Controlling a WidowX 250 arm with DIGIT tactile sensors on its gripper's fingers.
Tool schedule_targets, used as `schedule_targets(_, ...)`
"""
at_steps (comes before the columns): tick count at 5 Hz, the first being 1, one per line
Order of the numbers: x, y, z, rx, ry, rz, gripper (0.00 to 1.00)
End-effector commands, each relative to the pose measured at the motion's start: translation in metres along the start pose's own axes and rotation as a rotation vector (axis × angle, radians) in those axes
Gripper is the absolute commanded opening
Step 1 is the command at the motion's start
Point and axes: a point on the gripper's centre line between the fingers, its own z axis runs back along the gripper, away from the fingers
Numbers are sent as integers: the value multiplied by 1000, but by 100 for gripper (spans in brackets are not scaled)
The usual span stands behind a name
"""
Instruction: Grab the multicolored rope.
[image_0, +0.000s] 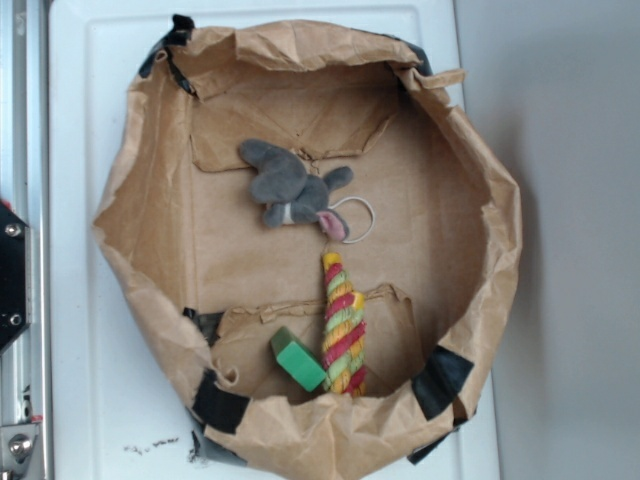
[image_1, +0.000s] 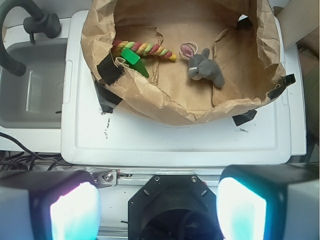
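Exterior view first: I see a brown paper bag (image_0: 150, 190) rolled down into a wide open basket, taped with black patches, resting on a white tray (image_0: 80, 120). The multicolored rope (image_0: 343, 325) lies on the bag floor, its tapered end toward the bag's centre and its thick end against the paper wall. I note a green block (image_0: 297, 360) touching the rope's side at the thick end. A grey plush mouse (image_0: 290, 185) lies beyond the tapered tip, near it but apart, with a thin ring (image_0: 358, 220) at its pink ear. I cannot see the fingers in this view; only a dark part of the rig shows at the frame edge. Wrist view next: I see the gripper (image_1: 159, 207) with both fingers (image_1: 75, 212) in the foreground, spread wide at opposite sides of the frame and holding nothing. The bag sits well ahead of the fingers, across bare tray surface. The rope lies far ahead and off toward the finger on the left of the frame, just inside the near bag wall, with the block overlapping it. The mouse lies ahead, roughly between the two fingers' lines. A grey sink (image_1: 30, 90) adjoins the tray.
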Motion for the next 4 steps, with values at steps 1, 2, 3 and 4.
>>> schedule_targets(1, 0, 0, 0, 0, 0, 0, 100)
schedule_targets(2, 11, -19, -8, 9, -25, 50, 100)
schedule_targets(3, 25, -27, -15, 5, -39, 116, 100)
schedule_targets(4, 63, -31, -32, 21, -81, 110, 100)
